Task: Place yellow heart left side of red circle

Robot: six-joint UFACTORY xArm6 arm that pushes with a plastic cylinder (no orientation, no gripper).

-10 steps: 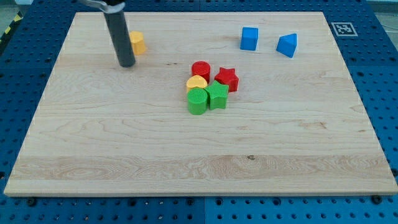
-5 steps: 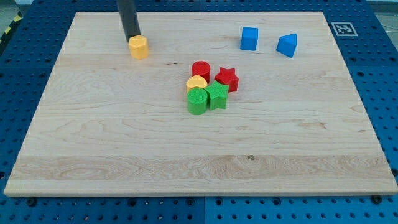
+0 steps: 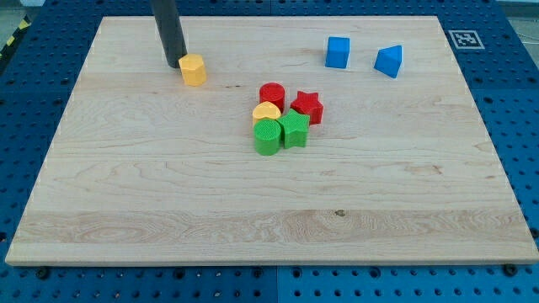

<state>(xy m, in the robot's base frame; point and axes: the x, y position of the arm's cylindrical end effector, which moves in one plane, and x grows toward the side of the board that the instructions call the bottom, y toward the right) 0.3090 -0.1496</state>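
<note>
My tip (image 3: 173, 64) rests on the board at the view's upper left, touching the upper-left side of a yellow hexagonal block (image 3: 194, 70). A yellow heart (image 3: 266, 111) sits in a tight cluster near the board's middle, just below and slightly left of the red circle (image 3: 272, 94). A red star (image 3: 307, 106) is to the right of the red circle. A green circle (image 3: 267, 136) and a green star (image 3: 294, 129) lie right below the heart. The tip is far to the left of this cluster.
A blue cube (image 3: 338, 51) and a blue triangle (image 3: 389, 61) stand at the view's upper right. The wooden board (image 3: 168, 210) lies on a blue perforated table. A marker tag (image 3: 465, 38) is at the board's top right corner.
My tip went from the lower left of the yellow hexagonal block round to its top and upper left. The block slid a little toward the lower right. The cluster has not moved.
</note>
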